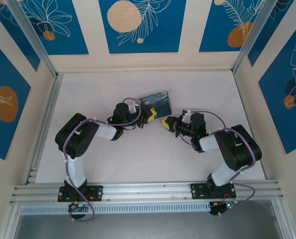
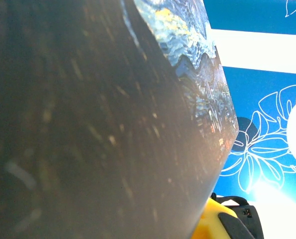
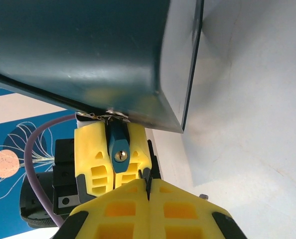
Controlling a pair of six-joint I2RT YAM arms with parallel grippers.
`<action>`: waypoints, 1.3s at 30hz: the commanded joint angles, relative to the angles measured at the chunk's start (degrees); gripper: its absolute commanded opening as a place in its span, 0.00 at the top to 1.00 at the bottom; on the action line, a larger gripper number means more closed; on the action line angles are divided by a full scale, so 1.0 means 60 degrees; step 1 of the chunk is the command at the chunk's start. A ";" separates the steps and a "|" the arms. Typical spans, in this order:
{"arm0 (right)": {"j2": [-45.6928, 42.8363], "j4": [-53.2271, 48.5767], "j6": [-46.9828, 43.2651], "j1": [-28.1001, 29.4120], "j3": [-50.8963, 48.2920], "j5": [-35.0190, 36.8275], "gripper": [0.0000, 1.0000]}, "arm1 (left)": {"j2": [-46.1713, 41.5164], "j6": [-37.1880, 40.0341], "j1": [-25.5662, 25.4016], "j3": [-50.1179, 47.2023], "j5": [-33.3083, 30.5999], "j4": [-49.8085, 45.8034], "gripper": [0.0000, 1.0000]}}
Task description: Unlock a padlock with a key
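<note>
The blue padlock (image 3: 119, 148) is squeezed between the yellow fingers (image 3: 90, 149) of my left gripper (image 3: 116, 132), its brass keyhole facing the right wrist camera. Its thin shackle runs up to the edge of the starry-night box (image 3: 88, 50). My right gripper (image 3: 147, 187) is shut just below and right of the keyhole, with a thin dark sliver, the key (image 3: 146, 177), sticking out between its tips. From above, the left gripper (image 1: 152, 115) and right gripper (image 1: 165, 122) meet tip to tip under the box (image 1: 157, 102).
The box's dark side (image 2: 88, 124) sits close against the left wrist camera, with a yellow finger corner (image 2: 213, 224) below it. White table (image 1: 138, 159) stretches around both arms. Aluminium rails (image 1: 43, 124) and patterned blue walls (image 1: 138, 25) bound it. A small screw (image 3: 204, 196) end shows at the edge of my right gripper's finger.
</note>
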 commanded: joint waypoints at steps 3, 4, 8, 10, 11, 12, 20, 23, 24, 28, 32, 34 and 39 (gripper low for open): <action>0.0105 -0.0071 -0.0158 0.0029 0.0507 0.0000 1.00 | -0.0304 0.0223 0.0065 0.0256 0.0126 0.0378 1.00; 0.0123 -0.0098 -0.0171 0.0040 0.0565 -0.0015 1.00 | -0.0304 0.0221 0.0065 0.0256 0.0127 0.0363 1.00; 0.0224 -0.0187 -0.0201 0.0051 0.0748 -0.0029 1.00 | -0.0304 0.0215 0.0053 0.0257 0.0126 0.0375 1.00; 0.0277 -0.0190 -0.0202 0.0057 0.0789 -0.0057 1.00 | -0.0334 0.0217 0.0053 0.0238 0.0128 0.0364 1.00; 0.0296 -0.0160 -0.0198 0.0068 0.0791 -0.0050 1.00 | -0.0343 0.0217 0.0053 0.0233 0.0119 0.0361 1.00; 0.0299 -0.0146 -0.0202 0.0066 0.0781 -0.0054 1.00 | -0.0360 0.0226 0.0052 0.0232 0.0113 0.0344 1.00; -0.0058 -0.0116 -0.0209 -0.0017 0.0083 0.0037 1.00 | -0.0377 0.0290 0.0048 0.0162 0.0027 0.0201 1.00; -0.0144 -0.0262 -0.0278 -0.0038 -0.0008 0.0022 1.00 | -0.0377 0.0280 0.0049 0.0151 0.0006 0.0218 1.00; -0.0144 -0.0265 -0.0290 -0.0019 -0.0005 0.0008 1.00 | -0.0377 0.0286 0.0052 0.0154 0.0014 0.0232 1.00; -0.0025 -0.0276 -0.0294 0.0008 0.0166 -0.0003 1.00 | -0.0392 0.0305 0.0049 0.0167 0.0027 0.0230 1.00; 0.0118 -0.0291 -0.0275 0.0058 0.0420 0.0008 1.00 | -0.0392 0.0296 0.0035 0.0154 0.0030 0.0228 1.00; 0.0181 -0.0327 -0.0275 0.0094 0.0537 0.0022 1.00 | -0.0392 0.0320 0.0038 0.0147 0.0022 0.0225 1.00; 0.0335 -0.0366 -0.0279 0.0147 0.0793 0.0001 1.00 | -0.0393 0.0331 0.0003 0.0123 0.0032 0.0239 1.00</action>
